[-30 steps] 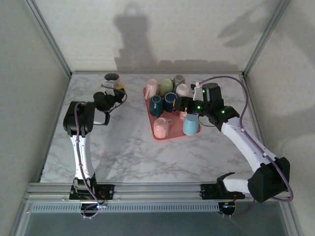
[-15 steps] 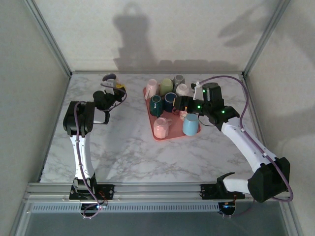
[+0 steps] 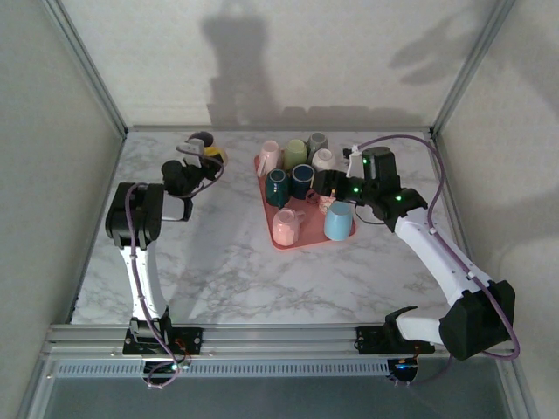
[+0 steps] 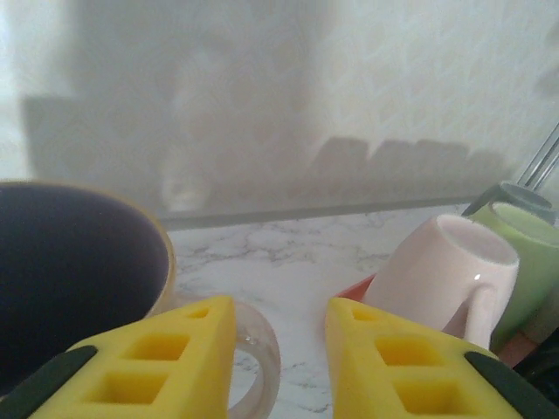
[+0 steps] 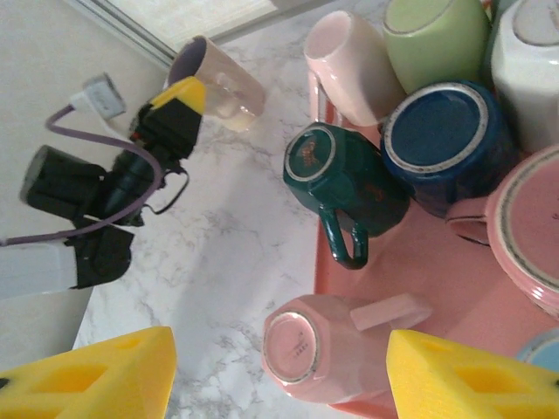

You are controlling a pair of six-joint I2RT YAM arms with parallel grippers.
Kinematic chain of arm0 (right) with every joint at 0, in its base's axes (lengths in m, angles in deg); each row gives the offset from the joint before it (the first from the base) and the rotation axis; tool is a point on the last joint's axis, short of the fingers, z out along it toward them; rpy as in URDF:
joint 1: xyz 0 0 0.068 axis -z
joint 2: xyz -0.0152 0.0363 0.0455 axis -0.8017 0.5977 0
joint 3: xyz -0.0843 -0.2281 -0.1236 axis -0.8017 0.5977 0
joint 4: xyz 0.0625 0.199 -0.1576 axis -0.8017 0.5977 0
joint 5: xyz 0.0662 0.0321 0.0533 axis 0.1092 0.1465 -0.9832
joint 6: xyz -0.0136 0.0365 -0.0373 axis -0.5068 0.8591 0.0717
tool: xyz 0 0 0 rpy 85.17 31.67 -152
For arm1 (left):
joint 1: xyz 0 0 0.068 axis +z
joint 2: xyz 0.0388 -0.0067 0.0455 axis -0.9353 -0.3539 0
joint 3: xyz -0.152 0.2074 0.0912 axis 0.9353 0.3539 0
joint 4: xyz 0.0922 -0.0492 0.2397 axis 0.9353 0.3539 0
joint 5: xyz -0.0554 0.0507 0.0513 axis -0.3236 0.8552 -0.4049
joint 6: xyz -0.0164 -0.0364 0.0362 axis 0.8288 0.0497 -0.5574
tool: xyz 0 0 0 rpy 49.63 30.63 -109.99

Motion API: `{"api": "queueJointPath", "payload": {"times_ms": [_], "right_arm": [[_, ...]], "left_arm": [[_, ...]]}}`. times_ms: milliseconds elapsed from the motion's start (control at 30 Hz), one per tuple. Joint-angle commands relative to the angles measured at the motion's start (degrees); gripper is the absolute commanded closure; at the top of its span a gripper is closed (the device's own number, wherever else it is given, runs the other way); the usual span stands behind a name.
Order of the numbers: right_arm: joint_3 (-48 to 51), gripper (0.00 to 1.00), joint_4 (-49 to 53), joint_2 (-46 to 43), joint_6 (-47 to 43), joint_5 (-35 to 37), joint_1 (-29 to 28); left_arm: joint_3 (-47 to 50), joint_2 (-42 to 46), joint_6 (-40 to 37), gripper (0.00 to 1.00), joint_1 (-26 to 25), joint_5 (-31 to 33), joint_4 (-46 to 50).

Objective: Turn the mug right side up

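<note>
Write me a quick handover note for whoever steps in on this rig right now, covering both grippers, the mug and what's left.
Left gripper: open, fingers apart beside the dark-lined mug, whose handle sits next to one finger.
Right gripper: open, holding nothing, hovering over the red tray of upside-down mugs.
Mug: off the tray, at the far left of the marble table. Its mouth is visible, but I cannot confirm it is fully upright.
Left to do: check that it stands on its base, then back the left arm away.
</note>
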Motion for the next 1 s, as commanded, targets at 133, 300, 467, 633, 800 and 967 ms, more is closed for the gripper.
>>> {"api": "queueJointPath", "payload": {"times_ms": [133, 300, 467, 633, 800, 967], "right_arm": [[-1.27, 0.33, 10.55, -2.32, -5.25, 6.85, 0.62], [-1.36, 0.33, 17.49, -4.66, -10.24, 12.99, 0.81], [0.05, 0.33, 20.99, -7.26, -18.71, 11.29, 1.10], [2.01, 0.33, 18.00, -8.22, -31.12, 4.10, 1.10], [2.88, 0.34, 12.20, -5.41, -45.59, -0.52, 1.13], [4.99, 0.30, 7.79, -0.62, -71.90, -10.42, 1.11]], "left_arm": [[4.09, 13.01, -0.31, 0.60, -1.98, 3.83, 11.58], [6.02, 25.41, -5.70, 0.55, -7.97, 7.36, 30.83], [8.63, 36.93, -3.89, 0.49, -13.18, 9.42, 43.10], [8.10, 42.82, 6.20, 0.45, -13.82, 6.28, 53.90], [8.65, 48.83, 11.83, 0.45, -15.04, 6.41, 61.37], [10.48, 54.28, 18.26, 0.44, -15.03, 6.92, 67.08]]}}
